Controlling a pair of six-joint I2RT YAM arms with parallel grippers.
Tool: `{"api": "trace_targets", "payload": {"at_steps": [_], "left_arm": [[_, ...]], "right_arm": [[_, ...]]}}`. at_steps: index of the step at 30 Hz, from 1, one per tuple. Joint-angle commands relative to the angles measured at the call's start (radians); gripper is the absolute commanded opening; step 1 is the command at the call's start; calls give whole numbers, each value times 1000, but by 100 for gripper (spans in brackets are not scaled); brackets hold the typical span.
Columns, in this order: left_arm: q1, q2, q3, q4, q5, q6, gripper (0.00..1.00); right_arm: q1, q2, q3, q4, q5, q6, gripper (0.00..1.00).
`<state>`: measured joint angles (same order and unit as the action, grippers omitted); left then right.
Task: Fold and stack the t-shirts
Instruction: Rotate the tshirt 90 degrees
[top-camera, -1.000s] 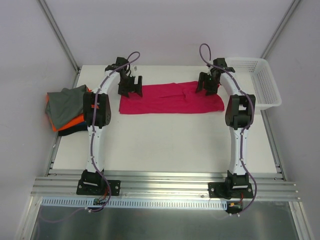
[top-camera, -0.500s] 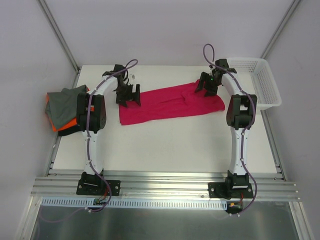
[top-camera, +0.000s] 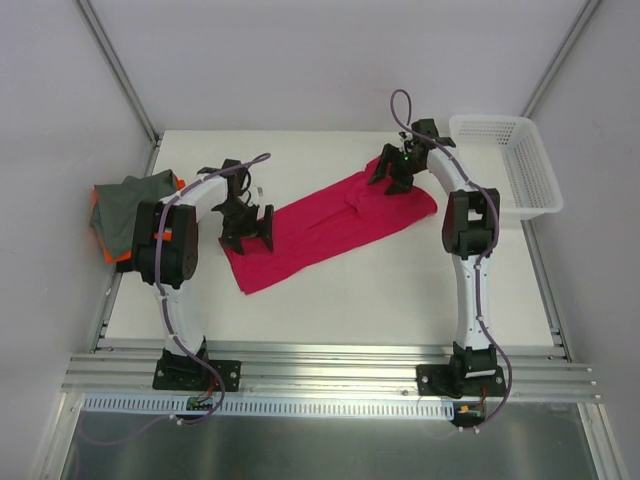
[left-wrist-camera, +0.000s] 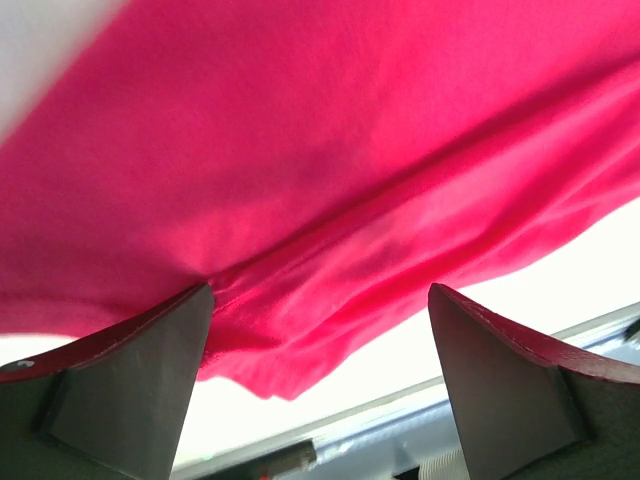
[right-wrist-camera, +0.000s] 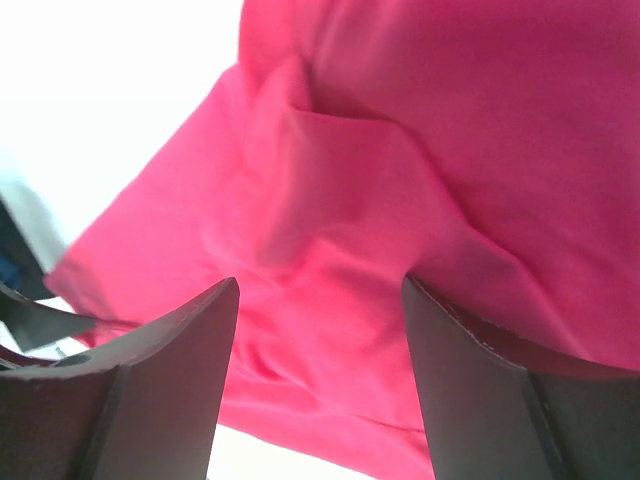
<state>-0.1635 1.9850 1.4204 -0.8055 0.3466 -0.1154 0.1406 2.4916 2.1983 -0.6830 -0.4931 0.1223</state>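
Jaws left: wide, on pink t-shirt (top-camera: 320, 225), near end | right: spread, on far end | elbows (top-camera: 165, 250) bent

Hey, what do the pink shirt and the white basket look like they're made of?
Pink shirt: soft matte cloth, possibly cotton; it drapes and creases into loose folds. White basket: rigid plastic, probably moulded, smooth-looking; its walls are an open lattice.

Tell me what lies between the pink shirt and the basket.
The right arm crosses over that stretch of table, between the pink shirt and the basket; nothing else lies there. The top view shows it.
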Motion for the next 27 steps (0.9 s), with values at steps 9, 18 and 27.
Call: {"api": "trace_targets", "payload": {"at_steps": [9,18,27], "left_arm": [[-116,-291,-144,-38,-127,56,94],[-39,-57,238,-41,-150,134,95],[25,146,380,-41,-107,90,95]], "right_arm": [[40,46,130,60,-85,57,71],[-13,-218,-24,28,-73,11,73],[-12,-339,-221,13,-94,37,73]]}}
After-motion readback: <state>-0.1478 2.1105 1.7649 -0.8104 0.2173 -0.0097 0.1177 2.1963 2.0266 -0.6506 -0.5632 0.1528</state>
